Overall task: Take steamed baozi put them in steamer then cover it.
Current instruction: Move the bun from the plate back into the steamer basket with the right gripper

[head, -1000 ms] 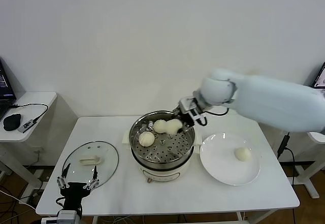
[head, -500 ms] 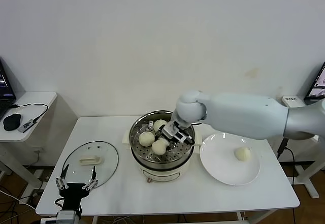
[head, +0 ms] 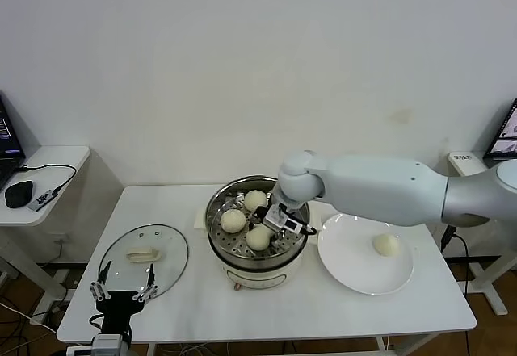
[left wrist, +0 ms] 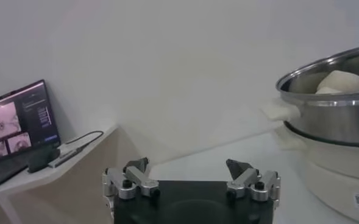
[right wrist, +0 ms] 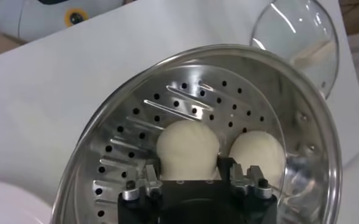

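Note:
The steamer [head: 216,211] stands mid-table with three baozi on its perforated tray. My right gripper [head: 262,233] reaches down into it, shut on the front baozi [head: 258,239], which rests on the tray. The wrist view shows that baozi [right wrist: 187,146] between the right gripper's [right wrist: 189,164] fingers, with another baozi [right wrist: 257,152] beside it. One more baozi [head: 387,245] lies on the white plate [head: 355,274]. The glass cover [head: 166,271] lies flat on the table at the left. My left gripper [head: 121,285] waits open at the table's front left edge, empty [left wrist: 187,167].
A side desk [head: 48,162] at the far left carries a laptop, a mouse and cables. The steamer's cream base [left wrist: 341,176] shows in the left wrist view. The plate sits just right of the steamer, and the wall is close behind the table.
My right gripper carried a baozi from the steamer's back rim down to the front of the tray, and its arm swung in over the table. The left arm stayed still.

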Motion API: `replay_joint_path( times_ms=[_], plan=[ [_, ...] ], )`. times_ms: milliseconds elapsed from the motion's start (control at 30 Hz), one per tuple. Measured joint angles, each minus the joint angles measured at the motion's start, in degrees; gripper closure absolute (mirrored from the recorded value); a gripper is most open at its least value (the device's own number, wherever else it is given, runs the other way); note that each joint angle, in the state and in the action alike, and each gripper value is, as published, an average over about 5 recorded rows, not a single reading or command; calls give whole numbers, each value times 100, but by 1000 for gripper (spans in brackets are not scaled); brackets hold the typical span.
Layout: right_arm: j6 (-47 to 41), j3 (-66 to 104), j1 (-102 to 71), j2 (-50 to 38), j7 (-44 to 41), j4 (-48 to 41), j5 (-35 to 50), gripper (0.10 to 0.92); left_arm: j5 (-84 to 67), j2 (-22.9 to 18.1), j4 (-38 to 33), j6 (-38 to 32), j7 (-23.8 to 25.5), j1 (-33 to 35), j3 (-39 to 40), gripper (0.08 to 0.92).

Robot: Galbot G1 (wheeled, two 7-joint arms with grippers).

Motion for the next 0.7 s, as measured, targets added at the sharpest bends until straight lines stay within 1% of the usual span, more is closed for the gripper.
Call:
replay_joint_path(
  times_ms=[233,300,567,700],
  plan=[
    [56,3,44,-30,14,64,-23,430,1,-5,-15,0,-4,19,-2,177],
    [59,-1,81,-51,15,89,-11,416,1,-7,-25,0,-4,22,-2,177],
    [74,25,344,-194,2,178,111,228,3,-3,-59,0,-4,12,13,177],
    [37,60,504,-312,-16,259,247,204,3,13,-73,0,-2,6,19,177]
  ],
)
